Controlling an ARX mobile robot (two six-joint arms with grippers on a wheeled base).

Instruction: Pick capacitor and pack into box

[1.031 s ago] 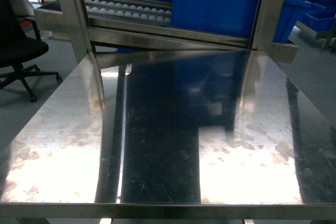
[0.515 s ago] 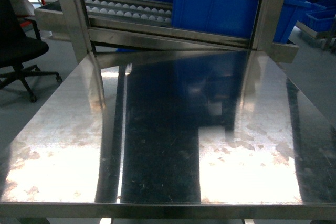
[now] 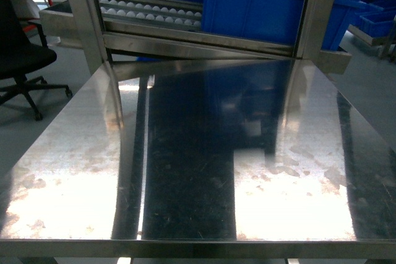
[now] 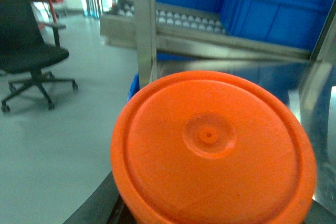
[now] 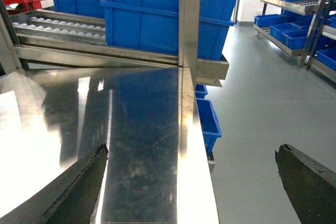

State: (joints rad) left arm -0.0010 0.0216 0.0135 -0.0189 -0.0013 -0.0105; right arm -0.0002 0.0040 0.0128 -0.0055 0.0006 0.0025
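Steel table (image 3: 185, 153) dead ahead in the head view, just the one, its top a glare of reflections. At its far edge, one roller track (image 3: 148, 12) slopes across. Behind it, two big blue bins (image 5: 157, 9) stand side by side on the rack. Two smaller blue bins (image 5: 208, 121) sit low on the floor by the table's right edge, and more blue bins line the shelving (image 5: 294, 9) far right, too many stacked to count surely. One black office chair (image 3: 21, 60) waits off to the far left.

Over to the left wrist view: one orange round thing (image 4: 210, 145) with a small nub at its centre fills the frame. Only a dark sliver of the left gripper (image 4: 102, 209) peeks out beneath it, but those fingers stand partly open and most likely hold it.

Right gripper (image 5: 190, 153) hangs over the table's near right edge, its two dark fingers (image 5: 79, 187) spread wide, nothing between them.

The box and the capacitor: no view lets me place either.
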